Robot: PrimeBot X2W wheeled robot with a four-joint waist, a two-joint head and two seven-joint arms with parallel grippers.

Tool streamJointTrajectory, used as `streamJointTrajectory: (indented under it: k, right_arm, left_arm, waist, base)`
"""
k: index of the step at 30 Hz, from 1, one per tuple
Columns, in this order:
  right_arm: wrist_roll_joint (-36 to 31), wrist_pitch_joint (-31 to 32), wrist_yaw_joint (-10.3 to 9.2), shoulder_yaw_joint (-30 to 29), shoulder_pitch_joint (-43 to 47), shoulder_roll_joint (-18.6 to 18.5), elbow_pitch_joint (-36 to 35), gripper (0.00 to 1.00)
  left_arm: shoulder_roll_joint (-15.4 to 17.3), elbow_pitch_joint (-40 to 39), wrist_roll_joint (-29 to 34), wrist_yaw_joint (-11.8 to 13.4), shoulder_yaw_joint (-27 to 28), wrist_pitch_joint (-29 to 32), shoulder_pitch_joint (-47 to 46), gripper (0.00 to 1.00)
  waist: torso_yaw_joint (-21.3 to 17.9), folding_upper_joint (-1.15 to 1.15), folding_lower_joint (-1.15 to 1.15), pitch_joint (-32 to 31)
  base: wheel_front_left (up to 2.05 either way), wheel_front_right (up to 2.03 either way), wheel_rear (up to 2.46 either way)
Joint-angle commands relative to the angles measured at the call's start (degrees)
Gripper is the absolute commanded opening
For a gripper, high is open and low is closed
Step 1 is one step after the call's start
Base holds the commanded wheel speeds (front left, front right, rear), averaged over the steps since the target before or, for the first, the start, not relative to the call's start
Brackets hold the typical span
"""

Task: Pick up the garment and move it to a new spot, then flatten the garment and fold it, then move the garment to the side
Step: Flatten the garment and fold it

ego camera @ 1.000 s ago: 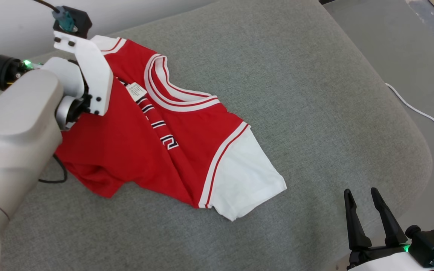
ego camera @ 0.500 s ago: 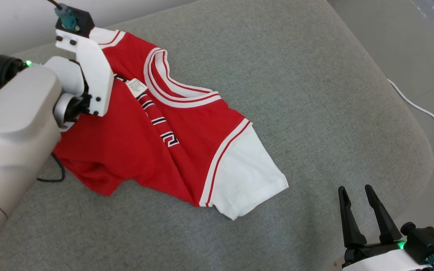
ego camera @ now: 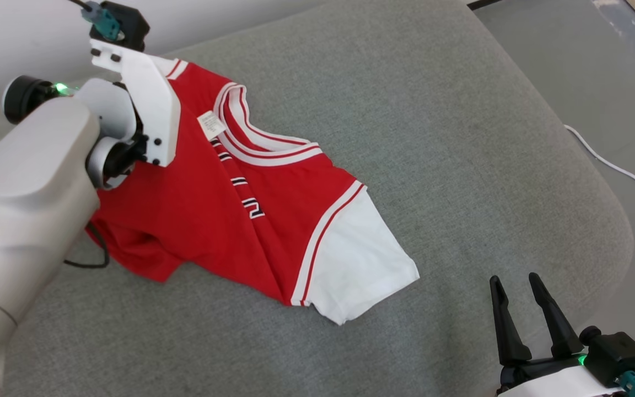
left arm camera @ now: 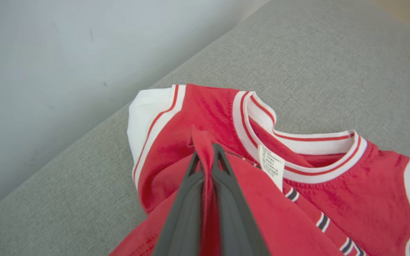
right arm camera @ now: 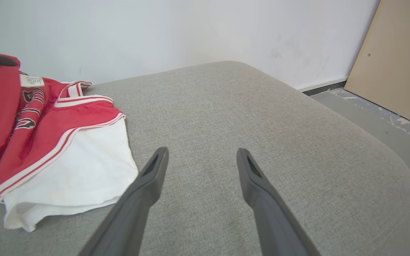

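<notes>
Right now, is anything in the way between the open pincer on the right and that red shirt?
Nothing visible. Bare grey cushion runs from the right pincer to the white sleeve of the shirt.

grey cushion (ego camera: pixel 405 110) | white cable (ego camera: pixel 607 161) on floor (ego camera: pixel 598 66) | tan board (right arm camera: pixel 393 64), perhaps leaning on wall (right arm camera: pixel 155 35)

A broad grey fabric cushion (ego camera: pixel 405 110) with rounded corners meets a plain white wall (right arm camera: pixel 155 32) at its far edge, and to the right a grey floor (ego camera: pixel 598 71) carries a thin white cable (ego camera: pixel 612 164), with a dark skirting strip (right arm camera: pixel 324 88) and a pale wooden board (right arm camera: pixel 393 64) at the far right.
</notes>
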Motion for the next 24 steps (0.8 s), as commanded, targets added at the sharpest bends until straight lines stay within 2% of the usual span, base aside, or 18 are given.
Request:
streamJointTrajectory:
  k: [1, 7, 10, 15, 20, 24]
  right_arm:
    - [-0.18, 0.06, -0.11, 0.10, -0.51, 0.00, 0.31, 1.00]
    - [-1.08, 0.06, -0.11, 0.76, 0.58, -0.96, 0.81, 1.00]
    - [-1.30, 0.06, -0.11, 0.65, 1.40, -1.56, 0.46, 1.00]
    - [-1.92, 0.06, -0.11, -0.02, 2.80, -2.32, -0.01, 1.00]
    - [-2.36, 0.06, -0.11, -0.80, 4.26, -3.43, -0.47, 1.00]
    - [-2.65, 0.05, -0.11, -1.36, 5.38, -3.96, -0.73, 1.00]
  left_arm:
    - [0.55, -0.60, -0.78, -0.13, 0.46, -0.87, 1.16, 0.00]
    - [3.95, -7.21, -2.57, 0.29, 2.84, -6.64, 5.51, 0.00]
    - [6.19, -12.92, -3.93, 1.53, 3.92, -9.29, 9.24, 0.00]
    - [10.47, -24.44, -6.00, 5.95, 6.21, -14.09, 17.63, 0.00]
    - [14.57, -35.73, -7.99, 11.40, 7.37, -18.69, 27.51, 0.00]
    - [15.43, -41.88, -9.73, 14.76, 8.31, -23.14, 34.78, 0.00]
  waist:
    - [0.19, 0.00, 0.00, -0.78]
    - [1.15, 0.00, 0.00, -3.96]
    - [2.77, 0.00, 0.00, -5.31]
    - [5.27, 0.00, 0.00, -7.19]
    - [7.79, 0.00, 0.00, -8.56]
    - [9.69, 0.00, 0.00, -9.38]
  base:
    - [0.00, 0.00, 0.00]
    - [0.00, 0.00, 0.00]
    - [0.00, 0.00, 0.00]
    - [0.00, 0.00, 0.00]
    - [0.00, 0.00, 0.00]
    - [0.00, 0.00, 0.00]
